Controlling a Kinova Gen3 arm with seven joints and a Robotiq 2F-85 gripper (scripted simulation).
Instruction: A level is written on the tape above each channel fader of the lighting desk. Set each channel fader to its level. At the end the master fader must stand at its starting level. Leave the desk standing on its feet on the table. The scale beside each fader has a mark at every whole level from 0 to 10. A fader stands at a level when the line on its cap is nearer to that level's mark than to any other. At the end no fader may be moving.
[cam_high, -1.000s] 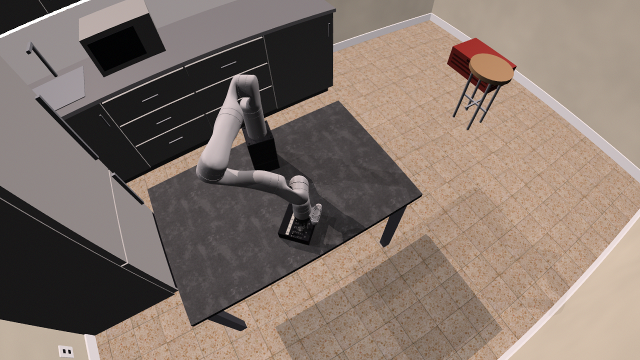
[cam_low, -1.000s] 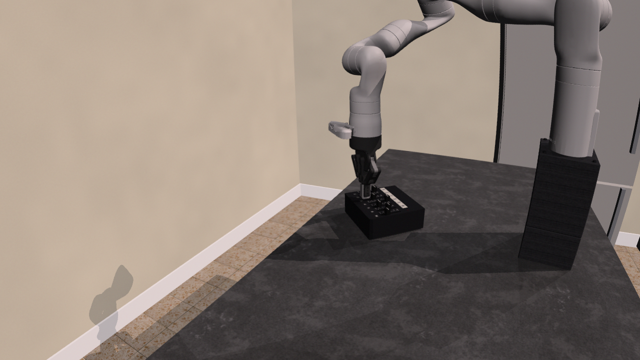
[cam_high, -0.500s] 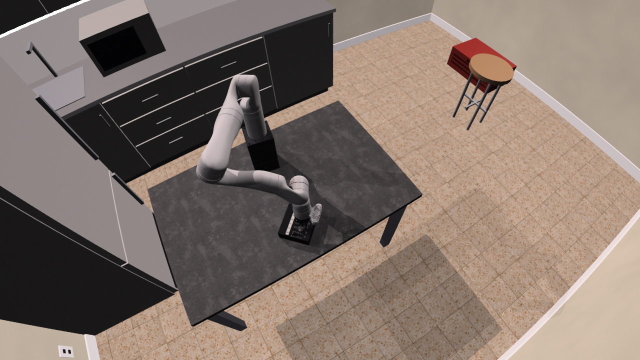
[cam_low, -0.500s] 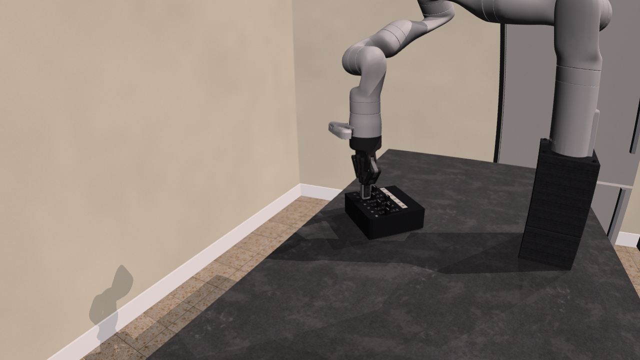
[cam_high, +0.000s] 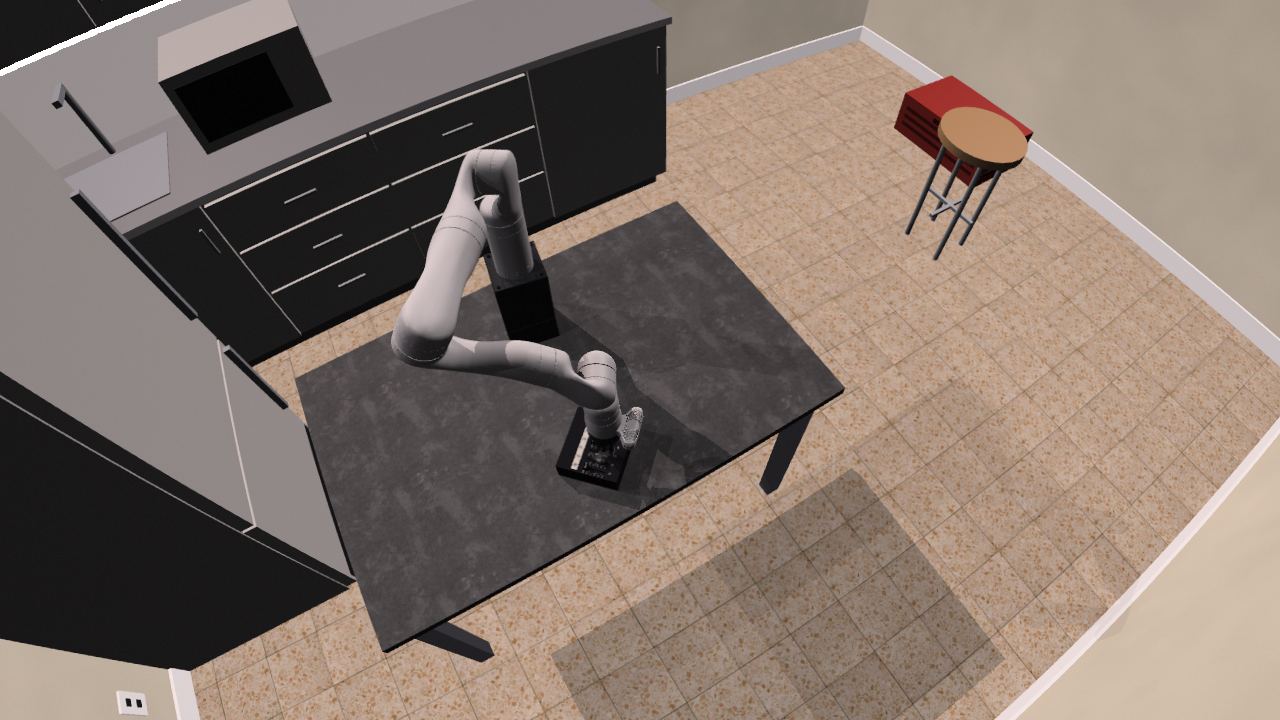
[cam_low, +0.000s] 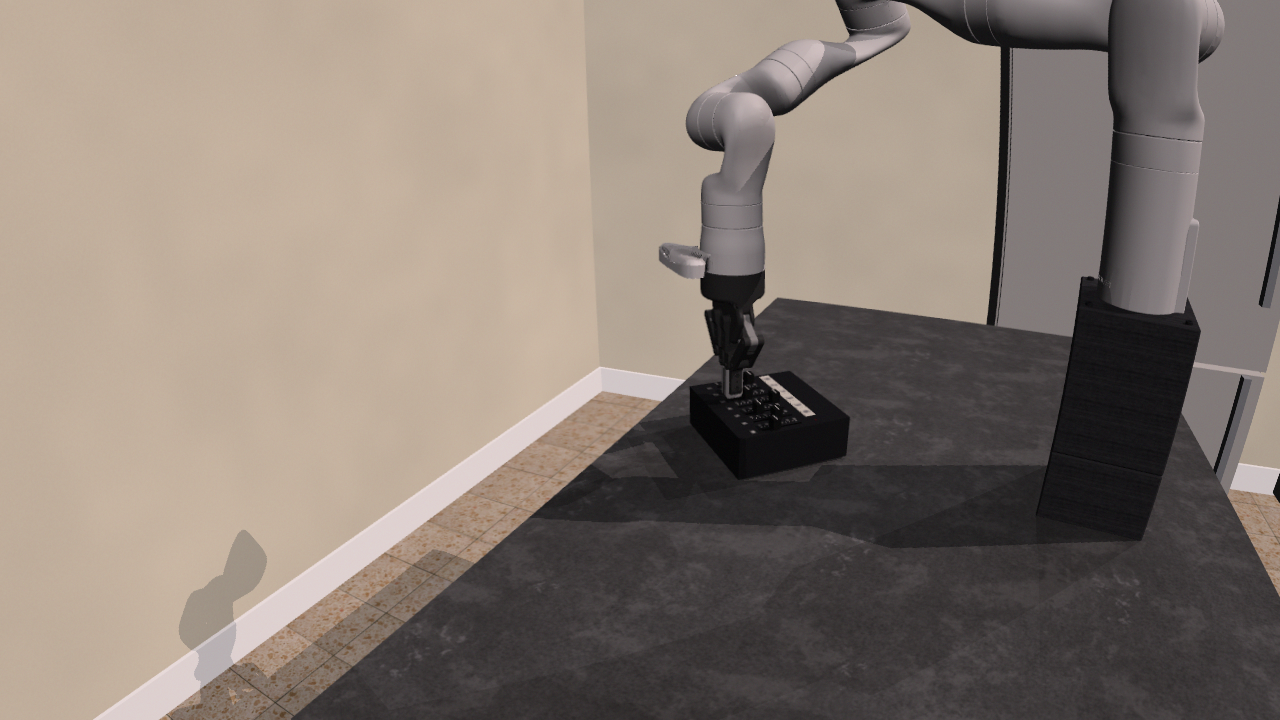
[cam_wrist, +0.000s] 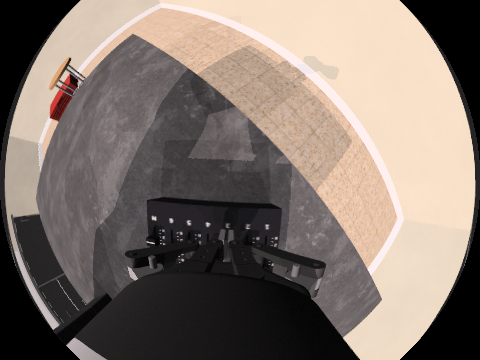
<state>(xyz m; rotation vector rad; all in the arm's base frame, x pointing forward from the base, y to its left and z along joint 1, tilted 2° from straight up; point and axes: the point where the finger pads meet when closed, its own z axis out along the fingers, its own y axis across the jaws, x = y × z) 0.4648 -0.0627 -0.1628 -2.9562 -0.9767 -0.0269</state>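
The black lighting desk (cam_high: 583, 470) (cam_low: 787, 443) (cam_wrist: 260, 212) stands on its feet on the dark table (cam_high: 429, 483) (cam_low: 805, 582), near the table's edge. A pale tape strip (cam_low: 792, 395) runs along one side of its top, beside several small faders. My gripper (cam_low: 733, 386) (cam_wrist: 226, 237) is shut, with nothing between the fingers. It points straight down with its fingertips at the desk's top, among the faders at the end nearest the wall. The levels on the tape and the cap lines are too small to read.
The arm's black pedestal (cam_high: 526, 304) (cam_low: 1118, 411) stands at the table's far side from the desk. A stool (cam_high: 971, 165) and a red box (cam_high: 930, 107) stand on the floor, far off. Dark cabinets (cam_high: 375, 205) line the wall behind the table.
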